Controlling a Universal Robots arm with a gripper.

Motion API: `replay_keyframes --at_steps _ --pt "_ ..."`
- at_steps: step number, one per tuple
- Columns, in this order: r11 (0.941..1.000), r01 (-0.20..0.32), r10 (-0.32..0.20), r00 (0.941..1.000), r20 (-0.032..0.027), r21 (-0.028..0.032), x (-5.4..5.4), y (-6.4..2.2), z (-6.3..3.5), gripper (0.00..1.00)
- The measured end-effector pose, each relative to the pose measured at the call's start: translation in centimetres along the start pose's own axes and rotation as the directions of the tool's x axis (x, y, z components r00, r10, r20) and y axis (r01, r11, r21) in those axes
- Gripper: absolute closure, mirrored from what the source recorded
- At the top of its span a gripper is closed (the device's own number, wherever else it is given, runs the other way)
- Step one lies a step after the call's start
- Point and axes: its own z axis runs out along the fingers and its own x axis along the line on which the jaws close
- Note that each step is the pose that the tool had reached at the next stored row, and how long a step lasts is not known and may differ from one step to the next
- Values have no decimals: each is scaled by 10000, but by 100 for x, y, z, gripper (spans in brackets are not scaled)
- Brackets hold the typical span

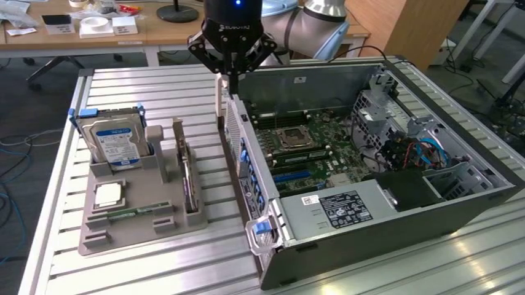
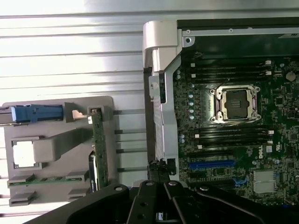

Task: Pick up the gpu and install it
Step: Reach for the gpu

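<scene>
The gpu (image 1: 189,181) (image 2: 98,142) stands on its long edge in a slot of the grey holder (image 1: 135,230) (image 2: 56,147), a thin green-brown card with a metal end. My gripper (image 1: 232,91) (image 2: 159,167) hangs above the rear wall of the open computer case (image 1: 246,157) (image 2: 161,93), near its far corner. Its fingers are shut with nothing between them. The gpu lies apart from the gripper, toward the exterior view's left. Inside the case the motherboard (image 1: 308,147) (image 2: 233,140) lies bare, with blue card slots (image 1: 294,177) (image 2: 211,164).
The holder also carries an upright hard drive (image 1: 115,141) (image 2: 35,113), a square processor (image 1: 109,195) (image 2: 23,154) and a memory stick (image 1: 131,213). The case's rear latch (image 1: 260,230) (image 2: 161,39) sticks out. A slatted metal table (image 1: 172,92) carries everything; a wooden desk (image 1: 98,34) stands behind.
</scene>
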Motion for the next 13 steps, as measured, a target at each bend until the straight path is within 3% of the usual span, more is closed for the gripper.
replay_keyframes --at_steps 13 --pt "10000 1 -1 10000 30 -3 208 -16 -7 89"
